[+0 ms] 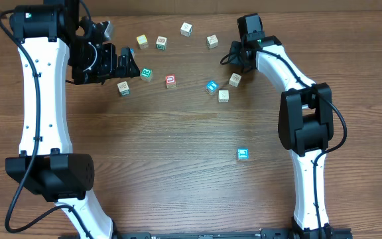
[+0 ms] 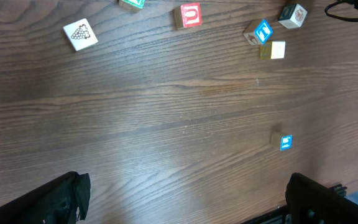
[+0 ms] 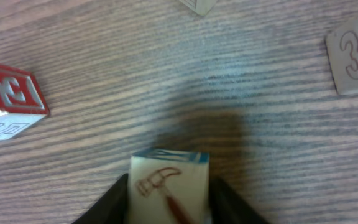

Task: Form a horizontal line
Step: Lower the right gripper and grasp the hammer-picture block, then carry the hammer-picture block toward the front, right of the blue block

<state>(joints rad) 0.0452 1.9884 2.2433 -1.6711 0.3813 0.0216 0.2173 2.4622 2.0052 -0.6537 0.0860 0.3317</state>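
Your right tool (image 3: 169, 202) has its dark fingers (image 3: 114, 202) against both sides of a pale wooden cube with a hammer drawing (image 3: 168, 183), so it grips this cube. In the overhead view this tool is up and to the right of the small wooden cube with the red top (image 2: 191, 15). Your left tool (image 2: 185, 190) stands wide open over the brown wooden counter (image 1: 178, 166), to the left of the red-topped cube. The horizontal line (image 1: 170, 81) is only a loose row. The green-topped cube (image 1: 146, 73) lies left of the red-topped cube, apart from it. The blue-topped cube (image 1: 211, 86) lies to its right, also apart, with a plain yellowish cube (image 1: 223, 95) just beside it. Another blue-topped cube (image 1: 243, 154) lies well apart, down and right of the red-topped cube.
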